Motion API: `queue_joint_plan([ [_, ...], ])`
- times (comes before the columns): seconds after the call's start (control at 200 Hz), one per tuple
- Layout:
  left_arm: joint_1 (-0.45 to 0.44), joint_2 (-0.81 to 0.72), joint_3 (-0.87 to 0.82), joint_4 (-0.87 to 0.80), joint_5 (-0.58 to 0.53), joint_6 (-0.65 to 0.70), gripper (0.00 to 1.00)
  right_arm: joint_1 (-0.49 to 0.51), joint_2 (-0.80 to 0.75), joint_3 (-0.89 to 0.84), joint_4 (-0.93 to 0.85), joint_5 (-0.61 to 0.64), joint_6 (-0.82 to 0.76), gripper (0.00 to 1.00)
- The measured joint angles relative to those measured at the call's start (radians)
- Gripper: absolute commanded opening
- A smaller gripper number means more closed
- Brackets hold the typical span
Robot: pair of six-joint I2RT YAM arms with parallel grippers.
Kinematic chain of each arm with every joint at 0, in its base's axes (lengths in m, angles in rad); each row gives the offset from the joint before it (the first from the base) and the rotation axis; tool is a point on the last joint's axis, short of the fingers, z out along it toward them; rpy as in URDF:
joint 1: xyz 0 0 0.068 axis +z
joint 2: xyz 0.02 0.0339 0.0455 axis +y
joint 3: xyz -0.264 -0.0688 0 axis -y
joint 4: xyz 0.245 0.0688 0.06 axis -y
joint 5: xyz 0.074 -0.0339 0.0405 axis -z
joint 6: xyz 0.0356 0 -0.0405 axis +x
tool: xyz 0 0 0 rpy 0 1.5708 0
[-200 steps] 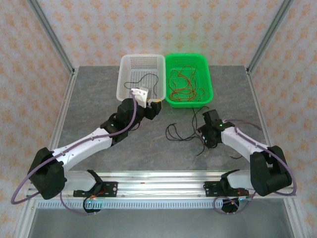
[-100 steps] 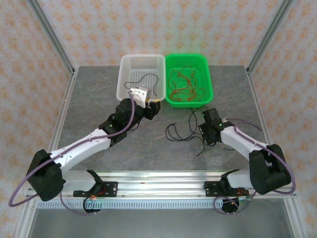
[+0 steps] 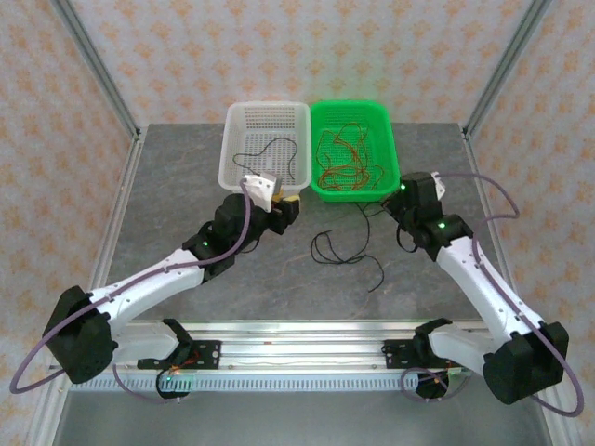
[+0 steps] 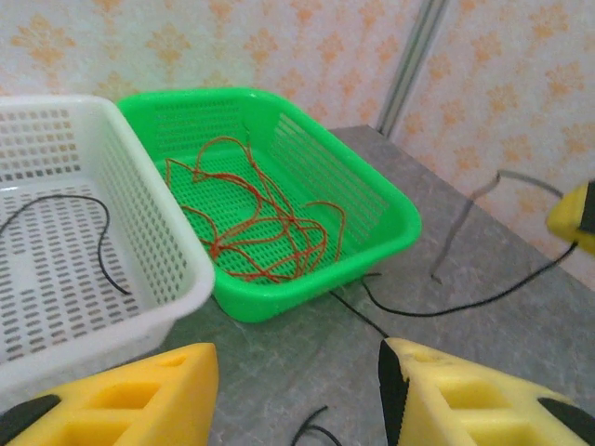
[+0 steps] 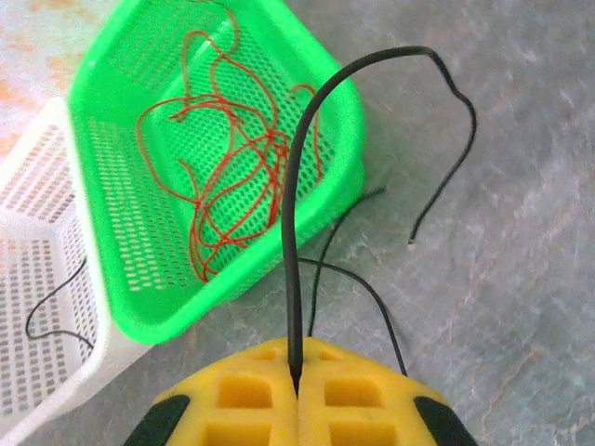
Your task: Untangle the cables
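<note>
Left wrist view: white perforated plastic basket [image 4: 153, 218] runs off the left edge; yellow fingers [image 4: 465, 400] of the left claw [image 4: 297, 372] cut by the bottom edge. Right wrist view: thin black cable [image 5: 290, 242] ends in the seam of the closed right claw [image 5: 296, 360], gripped end hidden. Top view: same cable too fine to trace beside the green plastic basket [image 3: 391, 153].

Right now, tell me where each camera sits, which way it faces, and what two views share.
Top external: above and behind the bases, looking down the table; both arms, left gripper, right gripper.
Left wrist: on the left arm, facing white basket and green basket; its open yellow fingers show.
Right wrist: on the right arm, facing the green basket; its fingers grip a black cable.
Shared: both wrist views catch the red cables.
</note>
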Motion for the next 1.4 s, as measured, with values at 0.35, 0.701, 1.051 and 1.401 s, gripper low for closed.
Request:
queue_joint_plan([
  [0.35,-0.071,-0.003,-0.003,0.034,-0.003,0.045,0.47,0.000,-0.099,0.082,0.015,-0.049,-0.407,0.00],
  [0.701,-0.071,-0.113,-0.032,0.032,-0.039,0.045,0.47,-0.001,-0.158,0.170,0.138,-0.343,-0.700,0.00],
  [1.051,-0.071,-0.222,-0.059,-0.025,-0.099,0.025,0.49,0.000,0.012,0.369,0.290,-0.708,-0.903,0.00],
  [1.401,-0.071,-0.323,-0.088,-0.098,-0.143,0.006,0.51,0.003,0.330,0.638,0.347,-0.854,-1.044,0.00],
])
